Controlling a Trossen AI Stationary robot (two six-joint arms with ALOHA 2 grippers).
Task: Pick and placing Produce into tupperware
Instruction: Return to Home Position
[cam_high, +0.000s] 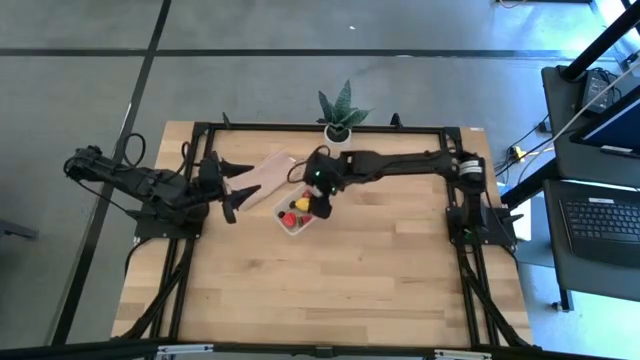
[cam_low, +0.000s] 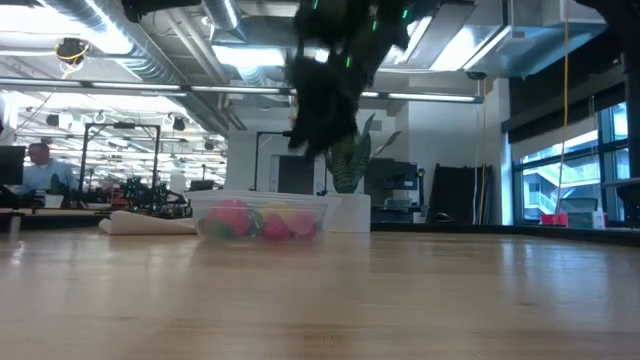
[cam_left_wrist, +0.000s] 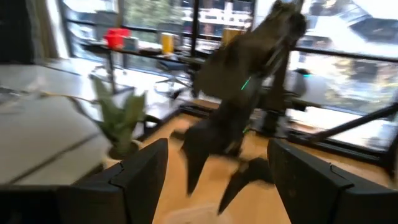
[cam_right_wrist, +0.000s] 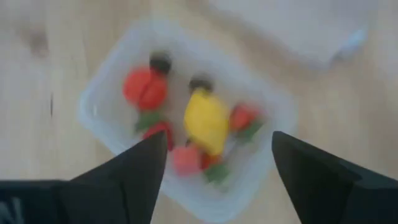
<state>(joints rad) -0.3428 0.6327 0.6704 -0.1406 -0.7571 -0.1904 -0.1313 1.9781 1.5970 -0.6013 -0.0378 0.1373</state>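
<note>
Produce (cam_right_wrist: 202, 118) looks all in the tupperware (cam_right_wrist: 93, 112) toward the table's (cam_high: 350, 290) far edge, no strays; right gripper (cam_high: 323, 208) hovers over it, fingers wide, empty; left gripper (cam_high: 236, 192) wide too.

1 worktop (cam_high: 330, 290). 2 arms, so 2 hands: left hand (cam_high: 236, 192), right hand (cam_high: 322, 205). 1 tupperware (cam_right_wrist: 93, 115).

Count inside it, from the right wrist view:
- 1 lemon (cam_right_wrist: 206, 119), yellow
- 1 red round piece (cam_right_wrist: 145, 88)
- 2 dark berries (cam_right_wrist: 160, 62)
- 2 strawberry-like pieces (cam_right_wrist: 244, 117) certain; a possible third is too blurred to confirm
- 1 pink piece (cam_right_wrist: 186, 159)

Also 1 tan flat piece (cam_high: 262, 180) and 1 potted plant (cam_high: 341, 117). 1 person (cam_low: 40, 165) in the room behind.
</note>
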